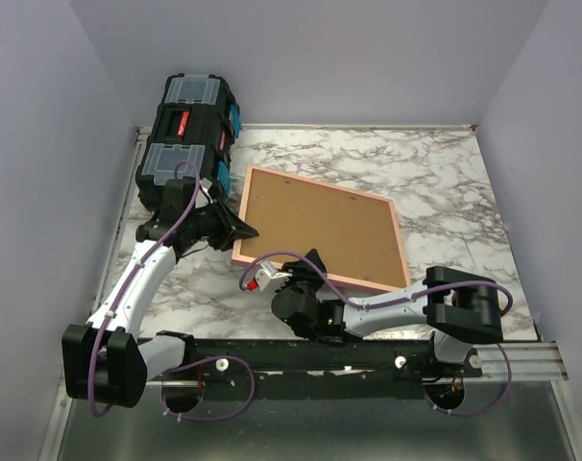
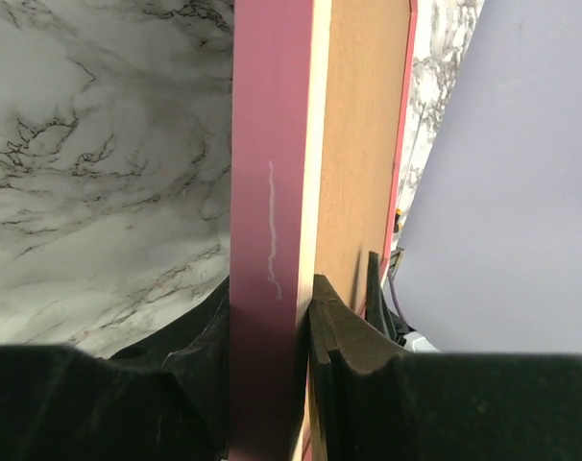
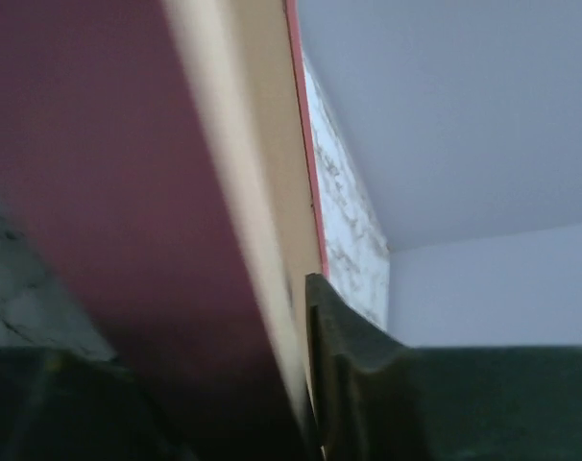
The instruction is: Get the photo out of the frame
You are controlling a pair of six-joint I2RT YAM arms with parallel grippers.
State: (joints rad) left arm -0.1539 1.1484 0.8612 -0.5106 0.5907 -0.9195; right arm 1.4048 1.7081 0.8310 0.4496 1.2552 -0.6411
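Note:
The pink frame (image 1: 320, 229) is held tilted over the marble table with its cork-brown back facing up. The photo is hidden. My left gripper (image 1: 241, 230) is shut on the frame's left edge. In the left wrist view the pink rim (image 2: 267, 144) is pinched between both pads of that gripper (image 2: 270, 298). My right gripper (image 1: 305, 264) straddles the frame's near edge. In the blurred right wrist view the frame (image 3: 128, 173) fills the gap, and one finger (image 3: 334, 327) lies against the brown back. The other finger is lost in shadow.
A black toolbox (image 1: 188, 134) with clear lid compartments stands at the back left, close to the left arm. Pale walls close in the marble table (image 1: 445, 182) on three sides. A metal rail runs along the near edge.

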